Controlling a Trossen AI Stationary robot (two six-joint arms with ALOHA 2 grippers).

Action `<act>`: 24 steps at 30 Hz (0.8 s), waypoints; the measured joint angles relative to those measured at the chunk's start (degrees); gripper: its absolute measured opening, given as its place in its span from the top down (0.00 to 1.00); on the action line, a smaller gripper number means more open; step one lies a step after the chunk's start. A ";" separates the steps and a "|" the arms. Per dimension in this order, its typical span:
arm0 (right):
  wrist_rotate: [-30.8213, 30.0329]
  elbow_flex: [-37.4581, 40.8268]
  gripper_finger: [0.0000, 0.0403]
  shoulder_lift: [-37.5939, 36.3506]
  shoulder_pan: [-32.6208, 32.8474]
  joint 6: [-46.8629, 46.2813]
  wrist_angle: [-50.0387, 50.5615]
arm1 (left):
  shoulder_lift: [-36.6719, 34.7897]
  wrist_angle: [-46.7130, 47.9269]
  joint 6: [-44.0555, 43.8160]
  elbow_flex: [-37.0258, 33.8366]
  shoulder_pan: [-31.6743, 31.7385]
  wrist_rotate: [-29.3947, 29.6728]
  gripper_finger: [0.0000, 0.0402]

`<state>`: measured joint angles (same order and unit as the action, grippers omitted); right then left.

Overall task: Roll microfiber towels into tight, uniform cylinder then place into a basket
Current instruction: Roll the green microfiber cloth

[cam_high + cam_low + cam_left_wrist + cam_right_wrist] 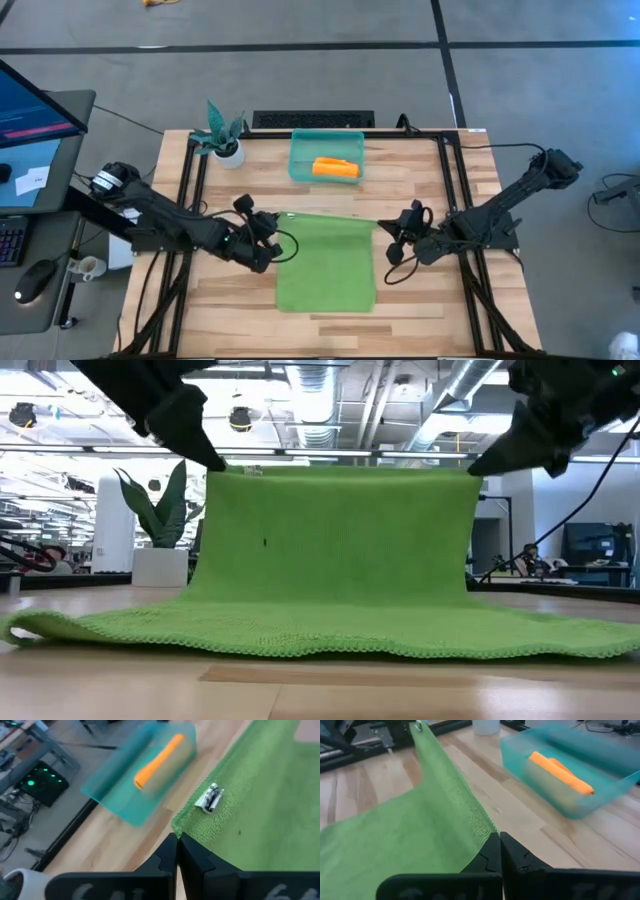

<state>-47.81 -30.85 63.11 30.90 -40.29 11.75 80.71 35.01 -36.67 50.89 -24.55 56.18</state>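
the left gripper [268, 243] and right gripper [397, 238] are both closed on the far corners of the green towel [325, 262], lifted up; the orange towel [335, 168] lies rolled in the basket [298, 162]

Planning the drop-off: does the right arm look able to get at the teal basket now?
Probably not yet: the right gripper is shut on the green towel, though the basket lies unobstructed nearby.

No readable text, brand, number or sign is found in any view. A small white tag [210, 799] is seen sewn on the lime green towel [260, 805], but its dark marks are too blurred to be read.
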 joint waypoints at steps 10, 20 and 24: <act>0.66 1.36 0.99 2.48 0.15 1.31 -4.09 | 0.00 -0.75 10.42 -0.13 1.40 -11.10 1.00; 9.59 1.36 0.99 15.76 0.77 1.29 -16.86 | 0.00 -1.56 7.46 -0.13 -2.04 -19.42 1.00; 10.33 1.36 0.99 19.21 2.51 1.28 -20.41 | 0.00 -1.57 5.29 -0.13 -4.50 -20.04 1.00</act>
<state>-37.47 -29.50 82.33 33.41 -39.01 -8.66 80.71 33.44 -31.38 50.76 -29.06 36.14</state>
